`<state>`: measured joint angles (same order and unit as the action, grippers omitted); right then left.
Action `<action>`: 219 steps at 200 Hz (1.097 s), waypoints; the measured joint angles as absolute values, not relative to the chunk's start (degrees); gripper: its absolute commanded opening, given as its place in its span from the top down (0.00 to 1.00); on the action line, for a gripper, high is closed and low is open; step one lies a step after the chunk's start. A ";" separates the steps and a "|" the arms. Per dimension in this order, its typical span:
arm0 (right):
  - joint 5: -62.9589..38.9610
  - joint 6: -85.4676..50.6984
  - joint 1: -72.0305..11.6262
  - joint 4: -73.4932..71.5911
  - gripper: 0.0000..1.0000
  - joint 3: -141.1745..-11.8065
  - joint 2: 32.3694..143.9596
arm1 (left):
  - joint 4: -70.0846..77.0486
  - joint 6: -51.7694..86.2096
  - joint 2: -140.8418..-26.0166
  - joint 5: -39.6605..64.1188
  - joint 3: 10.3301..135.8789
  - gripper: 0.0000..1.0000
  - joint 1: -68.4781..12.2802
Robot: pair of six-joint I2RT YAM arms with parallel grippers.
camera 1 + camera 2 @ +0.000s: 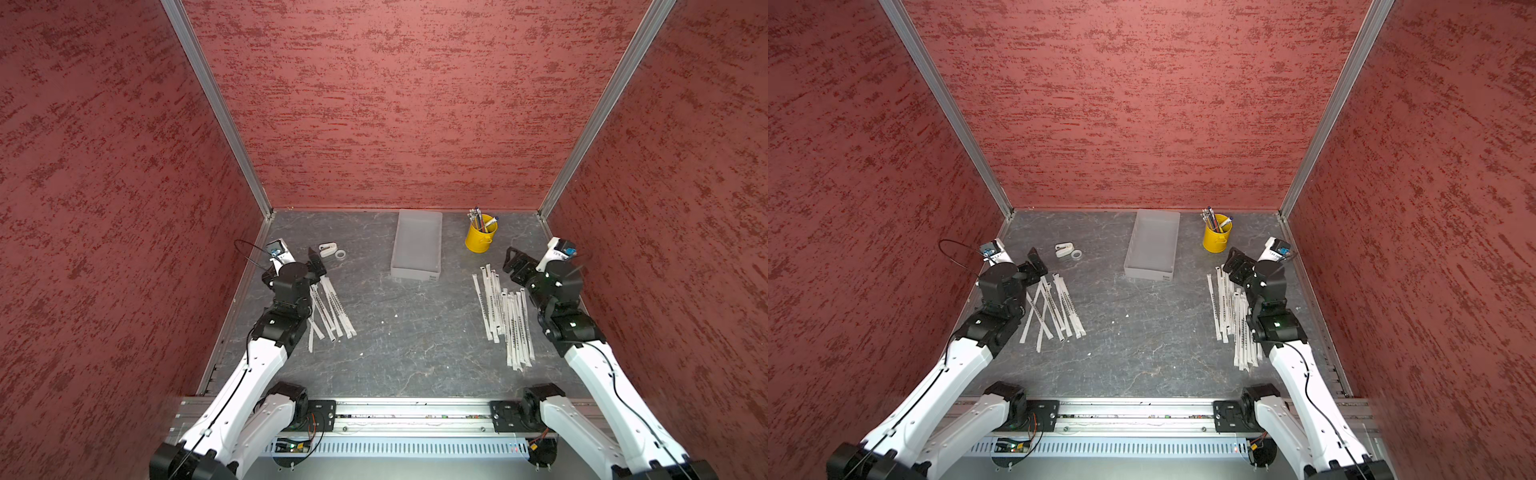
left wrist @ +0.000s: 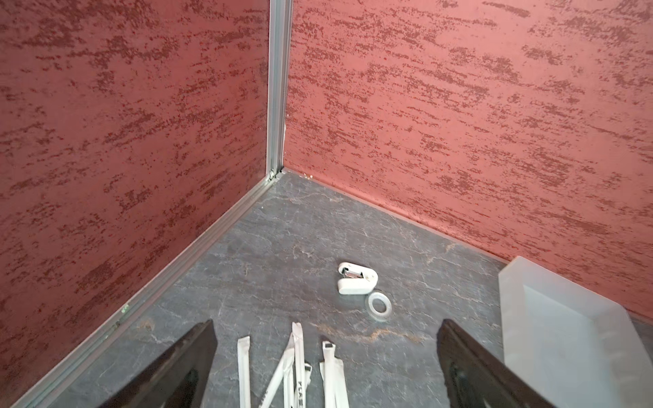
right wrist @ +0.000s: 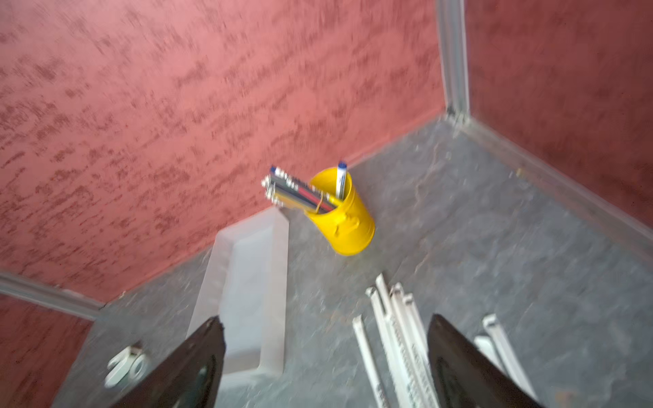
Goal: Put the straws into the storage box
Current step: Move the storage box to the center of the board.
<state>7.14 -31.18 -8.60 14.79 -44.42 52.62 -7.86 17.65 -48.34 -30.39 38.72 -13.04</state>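
Straws (image 1: 505,320): white paper-wrapped sticks, black print lengthwise; lying flat in two loose heaps; left heap (image 1: 334,305) crossed, fanned; right heap (image 1: 1225,303) roughly parallel. Storage box (image 1: 413,274): translucent whitish tray; label on near short wall; between the heaps, farther back; all straws outside it.

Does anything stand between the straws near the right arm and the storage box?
Nothing visible does. Between the straws by the right arm and the storage box lies only bare table. The yellow cup stands farther back, beside the box, not between them.
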 measured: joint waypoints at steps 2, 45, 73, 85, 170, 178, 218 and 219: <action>6.92 -31.00 -8.78 15.55 0.27 -45.06 53.43 | -8.51 18.09 -48.10 -29.89 38.96 0.00 -12.78; 5.67 -33.67 -14.66 27.83 0.45 -54.00 69.67 | -17.39 21.82 -46.68 -13.63 40.38 0.00 -3.73; 5.65 -35.40 -18.20 32.62 0.58 -62.00 79.83 | -23.18 22.31 -53.89 -9.30 46.92 0.00 -7.66; 5.78 -36.01 -20.45 32.60 0.58 -65.87 84.77 | -24.49 22.63 -57.47 -8.80 49.71 0.00 -12.03; 7.68 -37.28 -23.55 35.00 0.57 -92.18 115.20 | -27.99 27.57 -80.64 -4.64 62.46 0.01 -33.28; 8.12 -37.23 -23.59 35.62 0.57 -93.17 116.42 | -28.10 27.90 -80.88 -3.84 62.46 0.02 -33.69; 9.17 -35.55 -23.92 36.42 0.71 -95.33 120.92 | -27.81 28.95 -80.90 -1.56 62.46 0.11 -33.17; 9.17 -35.48 -23.94 36.42 0.72 -95.33 121.01 | -27.81 28.88 -80.90 -1.52 62.46 0.11 -33.15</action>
<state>9.17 -35.48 -23.94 36.42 -95.33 121.01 -27.81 28.88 -80.90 -1.52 62.46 -33.15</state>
